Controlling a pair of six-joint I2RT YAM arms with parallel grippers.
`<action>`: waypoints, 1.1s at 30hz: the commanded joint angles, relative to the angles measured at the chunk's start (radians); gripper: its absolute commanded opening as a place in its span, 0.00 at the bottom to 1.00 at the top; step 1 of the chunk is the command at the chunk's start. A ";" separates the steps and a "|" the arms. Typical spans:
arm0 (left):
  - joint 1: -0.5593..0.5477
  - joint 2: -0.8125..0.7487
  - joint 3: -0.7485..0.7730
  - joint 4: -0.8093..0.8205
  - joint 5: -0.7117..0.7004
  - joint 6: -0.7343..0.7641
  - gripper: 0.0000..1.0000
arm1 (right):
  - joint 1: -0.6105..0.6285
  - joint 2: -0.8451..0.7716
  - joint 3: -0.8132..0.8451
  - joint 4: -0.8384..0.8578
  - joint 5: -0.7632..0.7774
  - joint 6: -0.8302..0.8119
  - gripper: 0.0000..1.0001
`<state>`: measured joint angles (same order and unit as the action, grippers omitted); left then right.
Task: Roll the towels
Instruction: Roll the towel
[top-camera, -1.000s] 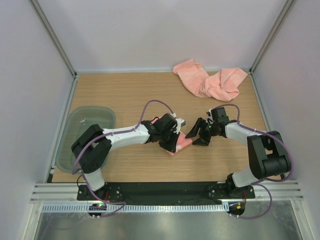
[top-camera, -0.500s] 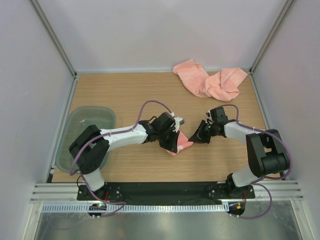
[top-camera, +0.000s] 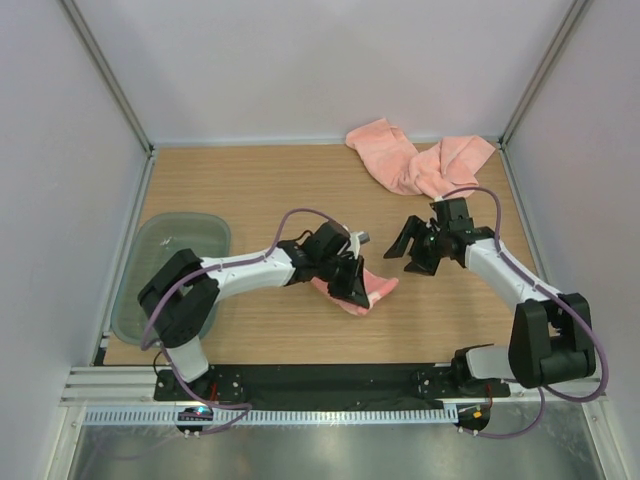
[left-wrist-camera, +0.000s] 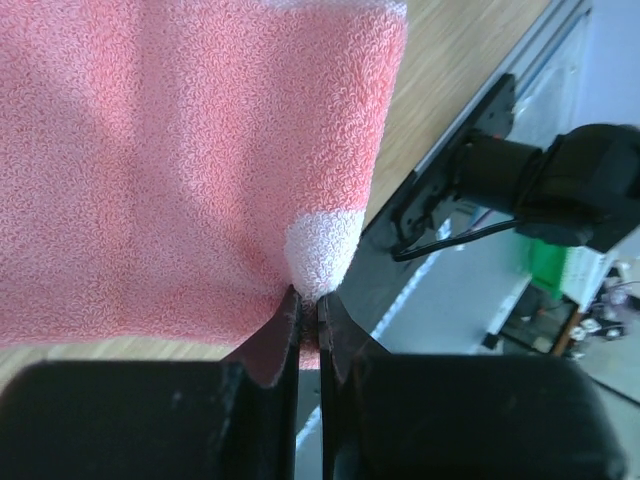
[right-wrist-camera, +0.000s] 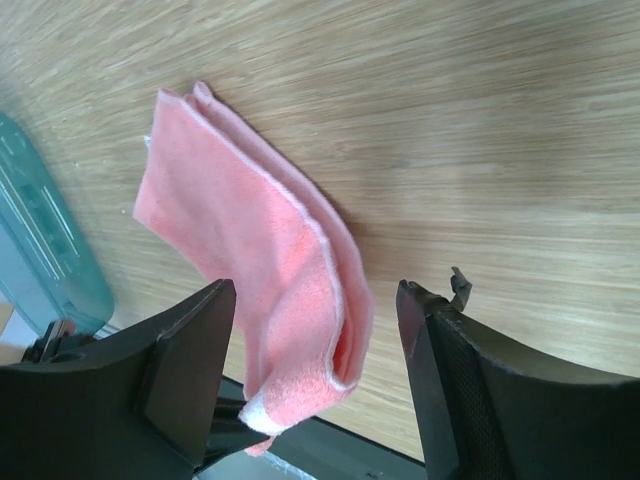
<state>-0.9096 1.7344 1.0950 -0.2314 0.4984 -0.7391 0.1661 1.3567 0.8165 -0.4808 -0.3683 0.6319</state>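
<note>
Pulled back a little, the right fingers (top-camera: 413, 252) now stand spread and empty, leaving the folded towel (right-wrist-camera: 260, 250) on the desk (top-camera: 250, 190) ahead of them, its pale corner pinched between the left fingers (left-wrist-camera: 308, 325), so rolling is not yet begun

The right gripper (top-camera: 408, 255) has drawn back from the folded towel (top-camera: 378, 290) toward the far right corner of the table (top-camera: 250, 190). Its jaws, pressed together half a second ago, now stand apart with nothing between them. The left gripper (left-wrist-camera: 308, 302), pinching the towel's corner, has carried it slightly toward the right edge.
</note>
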 joint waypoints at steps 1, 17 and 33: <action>0.026 0.017 -0.014 0.115 0.089 -0.141 0.03 | 0.000 -0.083 0.015 -0.024 -0.023 -0.028 0.72; 0.112 0.148 -0.214 0.457 0.206 -0.528 0.02 | 0.006 -0.212 -0.122 0.206 -0.308 0.052 0.47; 0.187 0.243 -0.211 0.452 0.316 -0.654 0.02 | 0.073 -0.150 -0.290 0.476 -0.383 0.130 0.23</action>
<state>-0.7403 1.9369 0.8738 0.2207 0.7464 -1.3327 0.2295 1.1870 0.5514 -0.1028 -0.7269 0.7376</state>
